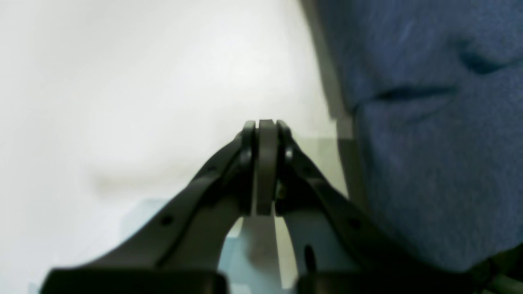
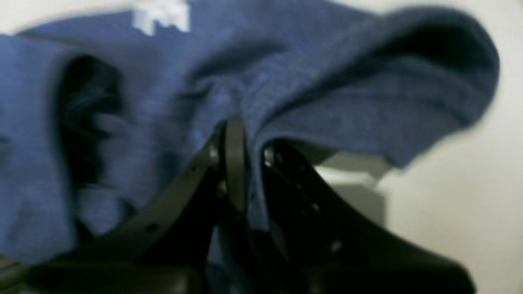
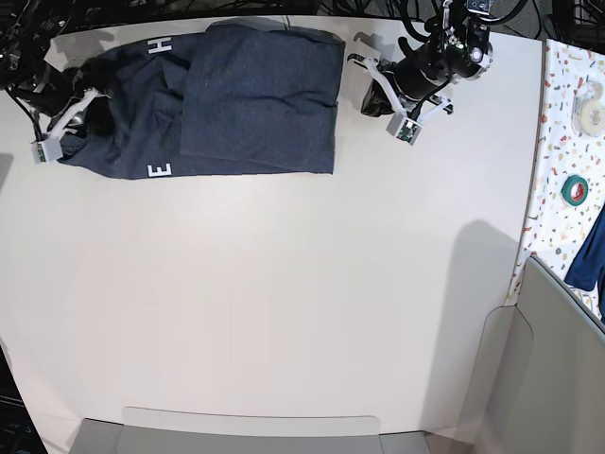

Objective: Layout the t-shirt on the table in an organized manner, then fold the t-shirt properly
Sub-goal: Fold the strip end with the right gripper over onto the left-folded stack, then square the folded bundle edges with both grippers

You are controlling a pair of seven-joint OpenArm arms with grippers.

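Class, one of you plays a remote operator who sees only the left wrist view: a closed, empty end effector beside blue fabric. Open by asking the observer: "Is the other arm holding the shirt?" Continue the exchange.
Observer: Yes. The right end effector is shut on a bunched fold of the t-shirt.
Operator: Where does that grip sit relative to mine?
Observer: At the opposite end of the shirt. In the base view it is at the left end, and your left end effector is just off the right edge.
Operator: Is the shirt spread flat?
Observer: Not fully. One panel lies folded over the body, so only an H and an E of the white lettering show, and it sits by the far edge of the table.
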